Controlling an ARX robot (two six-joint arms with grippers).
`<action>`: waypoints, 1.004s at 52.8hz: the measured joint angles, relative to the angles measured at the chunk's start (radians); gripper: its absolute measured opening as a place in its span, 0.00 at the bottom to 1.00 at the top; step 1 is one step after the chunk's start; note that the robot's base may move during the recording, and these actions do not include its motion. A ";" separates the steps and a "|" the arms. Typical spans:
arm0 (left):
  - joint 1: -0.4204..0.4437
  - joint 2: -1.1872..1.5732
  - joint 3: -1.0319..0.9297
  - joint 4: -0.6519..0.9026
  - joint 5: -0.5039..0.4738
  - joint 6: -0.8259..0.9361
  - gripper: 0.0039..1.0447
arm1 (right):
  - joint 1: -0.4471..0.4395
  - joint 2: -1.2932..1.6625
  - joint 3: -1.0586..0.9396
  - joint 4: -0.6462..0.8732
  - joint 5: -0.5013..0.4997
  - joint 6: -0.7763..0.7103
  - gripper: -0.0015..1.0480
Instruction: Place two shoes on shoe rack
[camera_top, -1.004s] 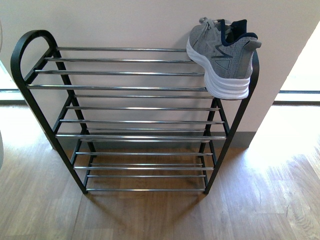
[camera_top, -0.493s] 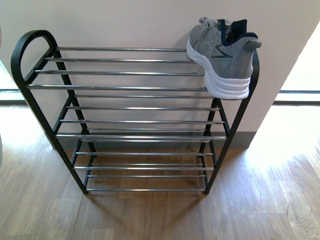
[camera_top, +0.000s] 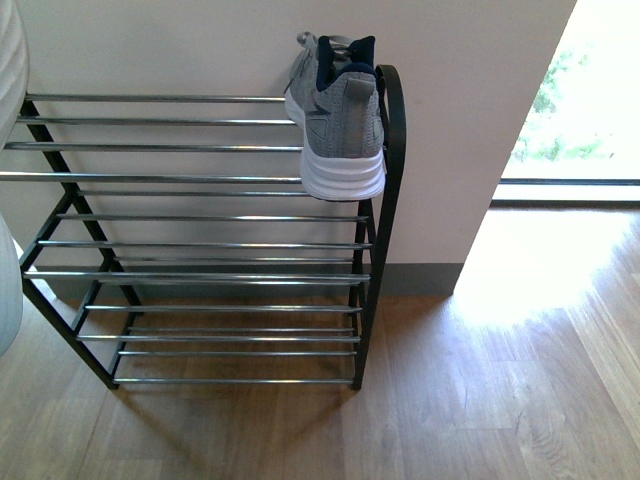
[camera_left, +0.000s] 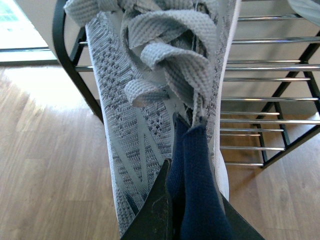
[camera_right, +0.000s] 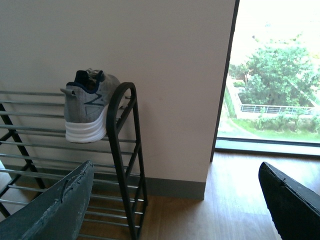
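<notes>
One grey sneaker (camera_top: 335, 120) sits on the shoe rack's (camera_top: 180, 177) top tier at its right end, heel toward me. It also shows in the right wrist view (camera_right: 87, 107). My left gripper (camera_left: 192, 210) is shut on the second grey sneaker (camera_left: 130, 115), its jaws pinching the navy lining at the shoe's opening. It holds this sneaker in the air beside the rack (camera_left: 270, 67). My right gripper (camera_right: 175, 200) is open and empty, above the floor to the right of the rack's end frame (camera_right: 122, 145). The slide sandals are out of view.
The rack stands against a pale wall (camera_top: 450, 120) on a wood floor (camera_top: 480, 400). A bright floor-length window (camera_top: 580, 100) is at the right. A white ribbed shape (camera_top: 8, 60) fills the front view's left edge; I cannot tell what it is.
The front view has swung right, so the rack and the sneaker on it sit further left in the picture. The window shows more, and the white shape at the left edge is larger.
</notes>
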 joint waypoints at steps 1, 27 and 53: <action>0.000 0.000 0.000 0.000 0.000 0.001 0.02 | 0.000 0.000 0.000 0.000 0.000 0.000 0.91; 0.002 0.155 0.087 0.182 0.065 -0.137 0.02 | 0.000 0.000 0.000 0.000 -0.003 0.000 0.91; -0.064 0.769 0.769 -0.084 0.310 -0.348 0.02 | 0.000 0.000 0.000 0.000 -0.003 0.000 0.91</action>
